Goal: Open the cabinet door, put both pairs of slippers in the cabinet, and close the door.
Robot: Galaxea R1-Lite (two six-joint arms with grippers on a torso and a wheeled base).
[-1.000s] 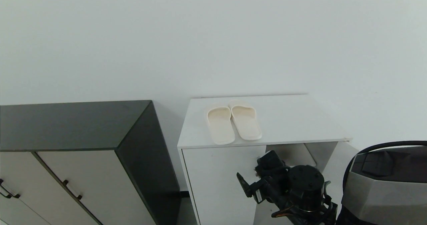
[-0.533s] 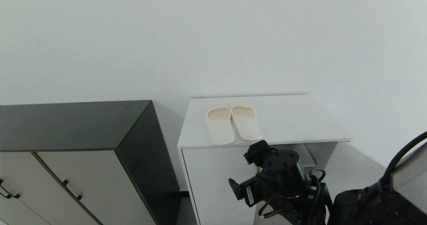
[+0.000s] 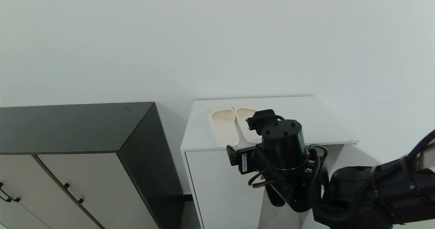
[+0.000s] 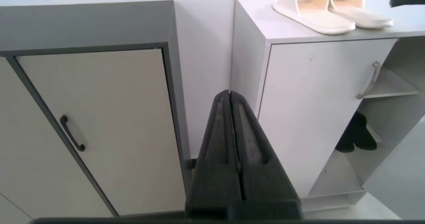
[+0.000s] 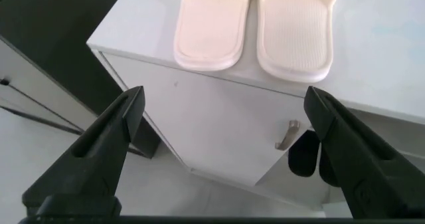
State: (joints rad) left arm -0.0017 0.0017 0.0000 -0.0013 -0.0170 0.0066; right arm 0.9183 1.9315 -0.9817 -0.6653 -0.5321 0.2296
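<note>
The cream slippers (image 3: 225, 128) lie side by side, soles down, on top of the white cabinet (image 3: 217, 185), near its front edge. They look like light, springy foam, so pinching the two inner edges together seems best. The right hand (image 5: 224, 98) hovers just before them, spread wide. A dark pair (image 4: 355, 134) sits on a lower shelf inside. The left hand (image 4: 230, 98) hangs low, pressed together, facing the gap between the black sideboard (image 3: 74, 127) and the white cabinet.

Head view looks forward and down on the cabinet (image 3: 217, 181) and slippers (image 3: 224, 127); left wrist view faces the cabinet front from farther back; right wrist view looks down closely; all share the slippers.
</note>
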